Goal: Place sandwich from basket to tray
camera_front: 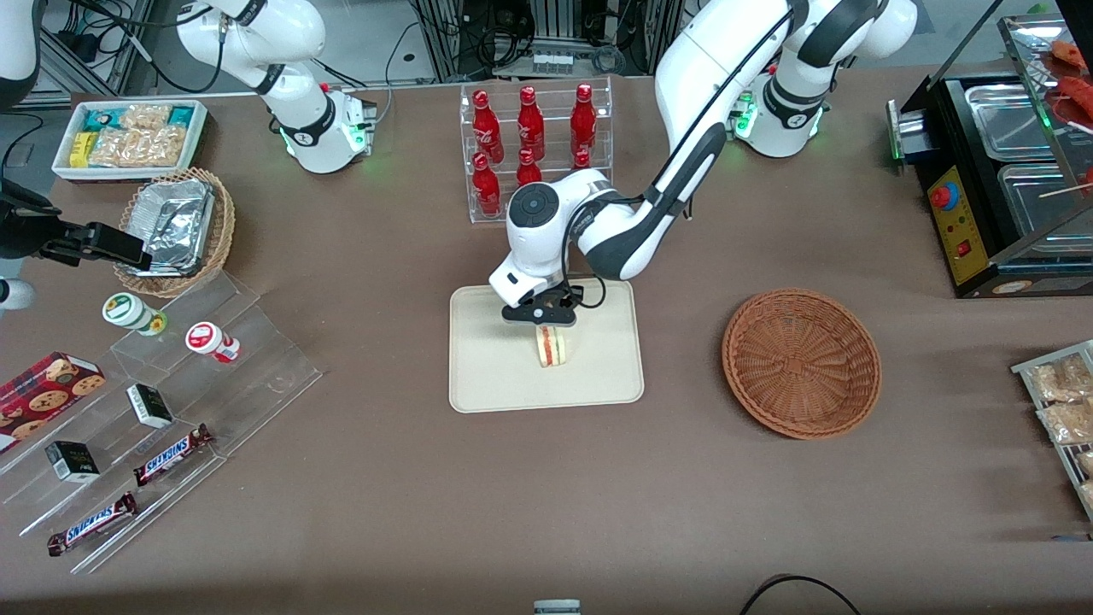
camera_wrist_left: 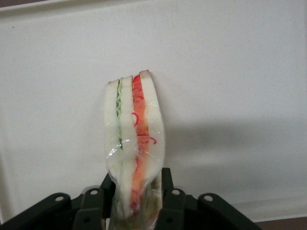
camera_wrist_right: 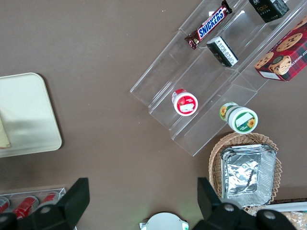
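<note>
Claw [camera_front: 546, 323] above cream tray [camera_front: 487, 376], pinching wrapped sandwich [camera_front: 552, 346] held on edge; lower end apparently touching tray. Reddish wicker basket [camera_front: 801, 363] well apart on desk [camera_front: 384, 478].

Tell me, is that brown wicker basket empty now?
Empty. The basket shows only bare weave; the sandwich stands on edge over the tray, pinched by the gripper.

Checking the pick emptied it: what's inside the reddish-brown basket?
Nothing: the basket shows only bare weave. The end effector holds the sandwich over the tray.
</note>
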Robot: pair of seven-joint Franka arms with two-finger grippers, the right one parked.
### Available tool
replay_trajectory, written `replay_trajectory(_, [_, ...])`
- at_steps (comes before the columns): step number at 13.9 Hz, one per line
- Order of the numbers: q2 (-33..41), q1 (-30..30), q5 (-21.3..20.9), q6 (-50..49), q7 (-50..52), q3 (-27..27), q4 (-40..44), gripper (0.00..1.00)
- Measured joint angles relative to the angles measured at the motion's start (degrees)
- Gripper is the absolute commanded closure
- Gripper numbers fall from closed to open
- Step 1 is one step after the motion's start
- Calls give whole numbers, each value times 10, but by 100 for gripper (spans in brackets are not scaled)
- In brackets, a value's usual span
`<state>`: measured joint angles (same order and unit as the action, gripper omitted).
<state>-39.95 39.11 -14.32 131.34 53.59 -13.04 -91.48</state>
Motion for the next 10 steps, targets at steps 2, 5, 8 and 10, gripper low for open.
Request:
replay_trajectory(2, [5, -1, 0, -2, 0, 1, 3, 0])
replay_trajectory(5, [43, -4, 1, -56, 5, 5, 10, 0])
replay_trajectory(8, [107, -28, 12, -111, 12, 10, 14, 0])
replay_trajectory(10, [146, -53, 16, -146, 12, 11, 14, 0])
